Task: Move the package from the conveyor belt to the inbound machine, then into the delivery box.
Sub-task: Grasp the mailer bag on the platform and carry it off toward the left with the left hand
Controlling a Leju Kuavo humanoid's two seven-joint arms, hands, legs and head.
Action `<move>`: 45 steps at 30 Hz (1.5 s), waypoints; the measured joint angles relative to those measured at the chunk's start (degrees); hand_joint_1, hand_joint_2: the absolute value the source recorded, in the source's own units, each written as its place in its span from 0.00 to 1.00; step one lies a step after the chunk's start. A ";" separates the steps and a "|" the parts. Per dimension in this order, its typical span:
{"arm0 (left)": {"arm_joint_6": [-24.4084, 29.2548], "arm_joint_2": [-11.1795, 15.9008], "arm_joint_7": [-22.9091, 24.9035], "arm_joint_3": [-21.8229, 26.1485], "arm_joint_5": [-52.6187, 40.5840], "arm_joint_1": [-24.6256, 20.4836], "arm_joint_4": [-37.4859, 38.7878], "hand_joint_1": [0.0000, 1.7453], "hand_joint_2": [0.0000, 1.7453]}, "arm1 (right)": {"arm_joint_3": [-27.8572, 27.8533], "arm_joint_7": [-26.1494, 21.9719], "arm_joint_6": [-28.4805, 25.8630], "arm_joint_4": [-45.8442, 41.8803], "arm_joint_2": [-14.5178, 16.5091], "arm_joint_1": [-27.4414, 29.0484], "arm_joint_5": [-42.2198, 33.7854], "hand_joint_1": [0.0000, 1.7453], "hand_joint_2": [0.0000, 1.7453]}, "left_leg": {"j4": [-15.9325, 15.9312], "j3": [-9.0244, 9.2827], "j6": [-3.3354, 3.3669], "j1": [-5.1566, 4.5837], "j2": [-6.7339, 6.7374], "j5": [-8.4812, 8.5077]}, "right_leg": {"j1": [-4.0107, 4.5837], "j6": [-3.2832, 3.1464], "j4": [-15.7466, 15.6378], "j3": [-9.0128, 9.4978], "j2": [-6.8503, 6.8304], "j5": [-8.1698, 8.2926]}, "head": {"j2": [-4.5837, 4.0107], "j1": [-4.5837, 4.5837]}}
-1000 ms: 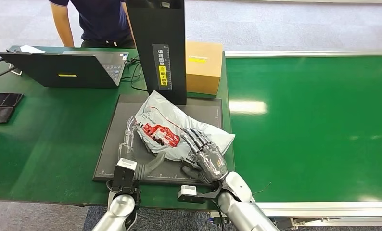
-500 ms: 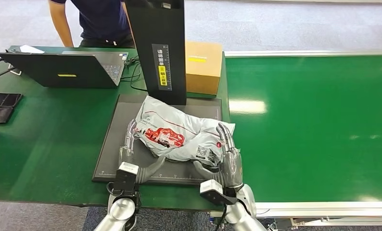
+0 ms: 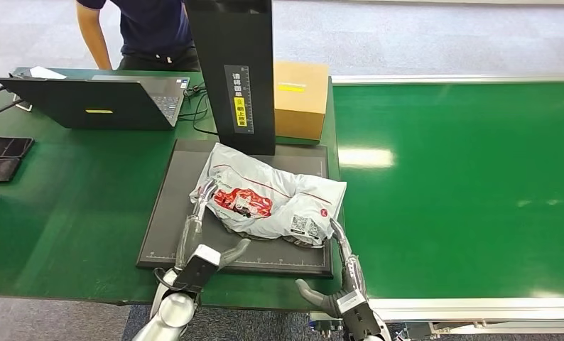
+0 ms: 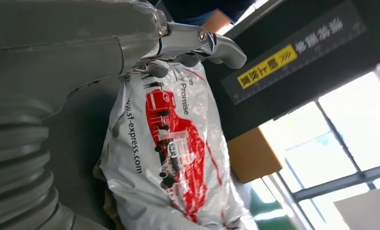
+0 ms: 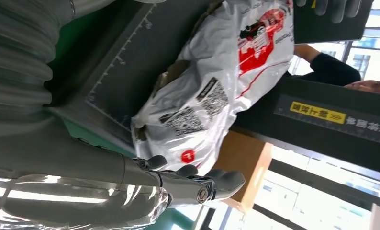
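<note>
The package, a grey-white plastic mailer with red print and barcode labels, lies flat on the black mat of the inbound machine, below its black upright column. My left hand stands at the mailer's left edge with its fingers stretched out along it, gripping nothing. In the left wrist view the fingers reach over the package. My right hand is open at the table's near edge, just off the mailer's near right corner. The right wrist view shows the package beyond the fingers.
A cardboard box stands behind the column on the right. An open laptop and dark phones lie on the green table to the left. A person stands behind the laptop. The green conveyor belt runs on the right.
My right hand has lifted off the package and drawn back to the near table edge. The package has settled flat on the mat. My left hand has tilted slightly toward its edge.
</note>
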 joint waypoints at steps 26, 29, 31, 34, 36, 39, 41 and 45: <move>-9.30 1.37 11.84 -1.30 -28.72 -22.25 19.23 0.00 1.00 | -2.98 -0.09 8.22 -0.97 1.17 1.75 1.37 0.00 1.00 | 0.00 0.02 0.01 0.00 0.00 0.03 | 0.00 -0.01 0.01 0.03 0.00 0.02 | 0.00 0.01; -9.37 1.48 12.40 -2.70 -29.78 -25.23 23.76 0.00 1.00 | -2.99 -0.09 7.83 -0.83 1.17 1.76 0.86 0.00 1.00 | 0.00 0.02 0.01 0.00 0.00 0.03 | 0.00 -0.01 0.02 0.04 0.00 0.03 | 0.00 0.00; -8.93 1.53 12.83 -3.62 -30.36 -26.94 26.63 0.00 1.00 | -2.99 -0.08 7.50 -0.75 1.17 1.77 0.58 0.00 1.00 | 0.00 0.03 0.01 0.00 0.00 0.03 | 0.00 -0.01 0.02 0.04 0.00 0.03 | 0.00 -0.01; -8.53 1.55 13.49 -4.77 -30.84 -28.64 29.83 0.00 1.00 | -2.99 -0.09 7.35 -0.67 1.17 1.77 0.46 0.00 1.00 | 0.00 0.03 0.01 0.00 0.00 0.03 | 0.00 -0.02 0.02 0.04 0.00 0.03 | 0.00 -0.01; -8.33 1.55 13.62 -5.29 -30.94 -29.46 31.48 0.00 1.00 | -2.99 -0.09 7.36 -0.61 1.17 1.77 0.44 0.00 1.00 | 0.00 0.03 0.01 0.00 0.00 0.03 | 0.00 -0.02 0.02 0.04 0.00 0.03 | 0.00 -0.01; -8.17 1.55 13.78 -5.92 -31.08 -30.41 33.22 0.00 1.00 | -2.99 -0.08 7.36 -0.48 1.17 1.77 0.43 0.00 1.00 | 0.00 0.04 0.01 0.00 0.00 0.03 | 0.01 -0.02 0.02 0.06 0.00 0.03 | 0.00 -0.01; -7.85 1.55 14.63 -6.38 -31.58 -30.81 34.12 0.00 1.00 | -2.99 -0.09 7.36 -0.39 1.17 1.76 0.45 0.00 1.00 | 0.00 0.06 0.01 0.00 0.00 0.03 | 0.01 -0.02 0.02 0.09 0.00 0.03 | 0.00 -0.01; -5.62 1.55 17.40 -7.47 -33.52 -31.24 35.98 0.28 1.00 | -2.99 -0.09 7.52 -0.09 1.17 1.69 0.80 0.00 1.00 | 0.00 0.17 0.01 0.00 0.00 0.03 | 0.00 -0.01 0.02 0.21 0.00 0.03 | 0.00 0.00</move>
